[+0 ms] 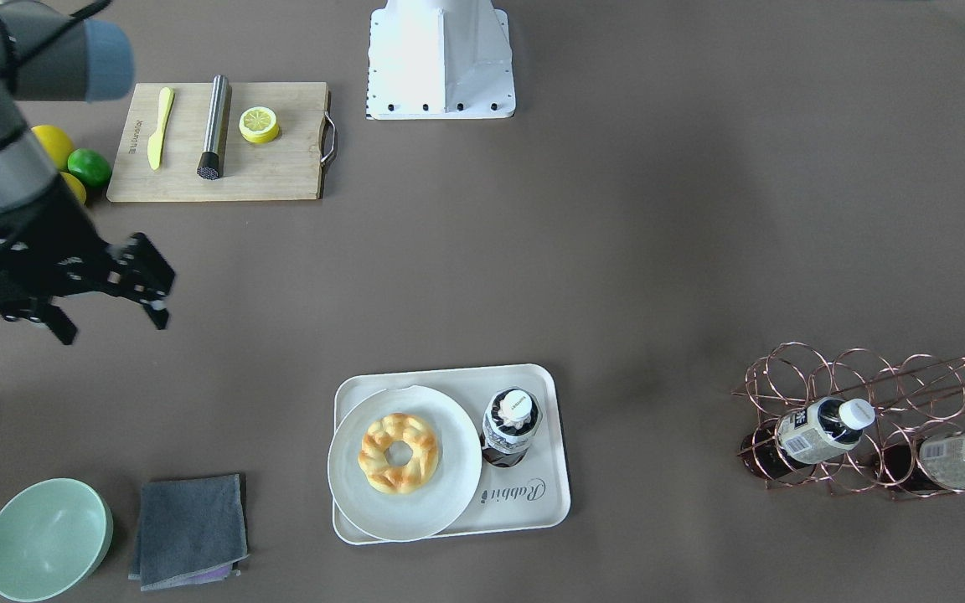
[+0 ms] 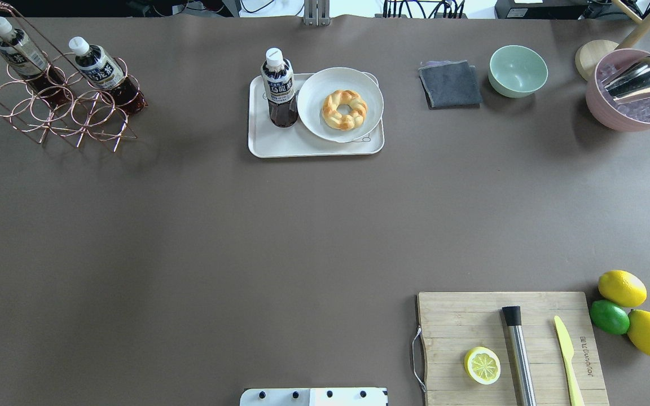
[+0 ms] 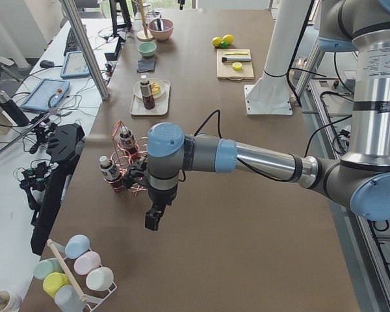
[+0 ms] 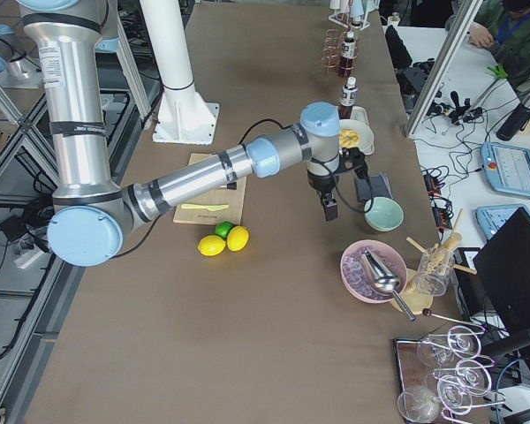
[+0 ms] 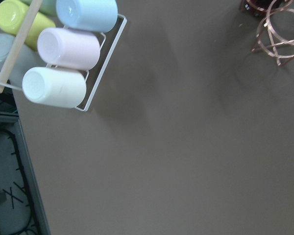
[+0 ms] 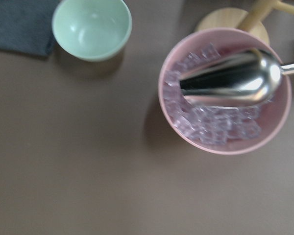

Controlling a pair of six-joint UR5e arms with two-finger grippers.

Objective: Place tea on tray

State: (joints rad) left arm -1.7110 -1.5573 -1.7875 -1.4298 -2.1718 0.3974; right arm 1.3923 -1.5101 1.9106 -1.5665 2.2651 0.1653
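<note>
Cutting board (image 2: pixel 455 321): nearest the robot's base, with a lemon half on it. Tray (image 2: pixel 302 148): at the far side of the surface, bearing a plate (image 2: pixel 311 93). Tea (image 2: pixel 278 84): upright on the tray, just beside the plate and free of both arms; placement looks complete. Handling, as judged: full, so weighty for its size; stiff plastic with slight give; smooth label, probably slippery; tall and easily tipped. Best taken around the mid-body, below the cap. Left gripper (image 3: pixel 153 220): hangs pointing down near the wire rack (image 2: pixel 57 115), well apart from the tray; state of jaws cannot be told. Right gripper (image 4: pixel 329 205): points down between the cutting board and the green bowl (image 2: pixel 518 70); jaws open.
</note>
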